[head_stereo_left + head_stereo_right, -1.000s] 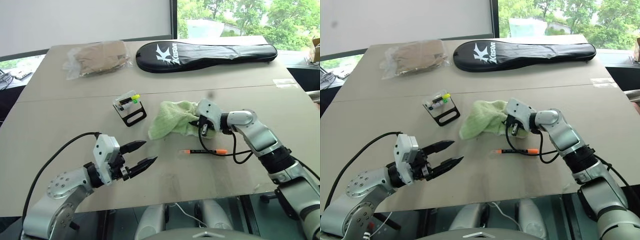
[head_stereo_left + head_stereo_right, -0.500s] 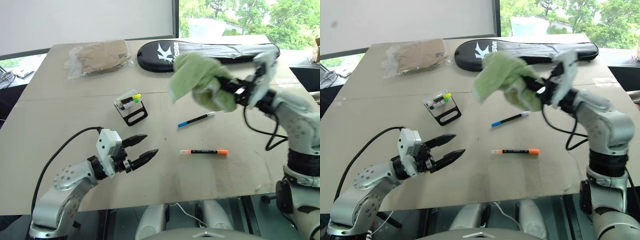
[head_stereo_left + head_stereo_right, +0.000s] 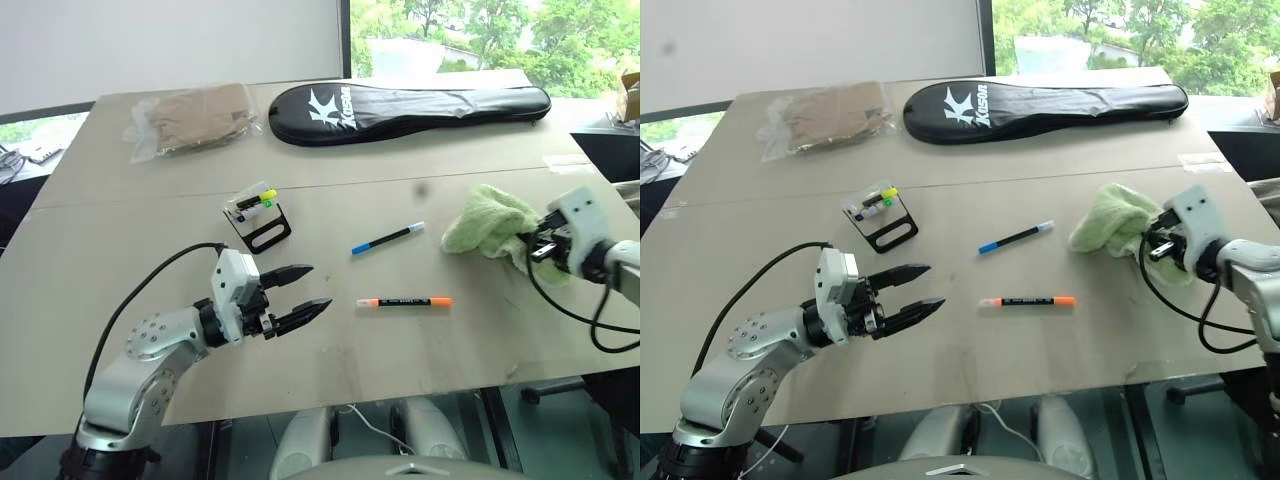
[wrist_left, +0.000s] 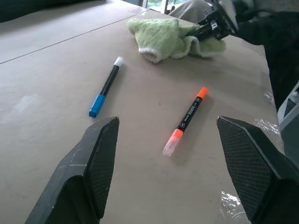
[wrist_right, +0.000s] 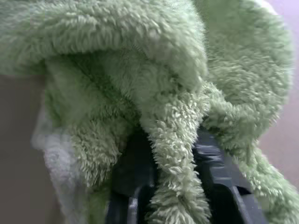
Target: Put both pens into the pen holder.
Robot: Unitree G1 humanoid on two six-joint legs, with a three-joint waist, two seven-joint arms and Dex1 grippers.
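**Mia:** Where are the two pens?

**Ben:** Both lie flat in the middle of the big tan desk (image 3: 120,250). The black marker with orange ends (image 3: 404,301) is nearer the front edge. The thin blue-and-black pen with a white tip (image 3: 387,238) lies just behind it. They do not touch.

**Mia:** And the pen holder?

**Ben:** The small black frame stand with a clear boxy top (image 3: 258,217) sits to the left of the thin pen, a bit apart from it. Short yellow and green markers poke out of its top.

**Mia:** What are the hands doing?

**Ben:** The left hand (image 3: 306,290) is open. Its two black fingers are spread wide and hold nothing. It hangs just over the desk, to the left of the orange-ended marker and in front of the stand. The right hand (image 3: 1152,248) is far to the right of the pens, near the desk's right edge. Its fingers pinch a fold of the fluffy green towel (image 3: 484,219), which lies bunched on the desk.

**Mia:** Is there room to move?

**Ben:** Yes. The desk is bare between the left hand and the pens, and all around both pens. The long black racket bag (image 3: 410,101) and the clear plastic bag with something brown inside (image 3: 193,115) lie well behind the stand, by the far edge.
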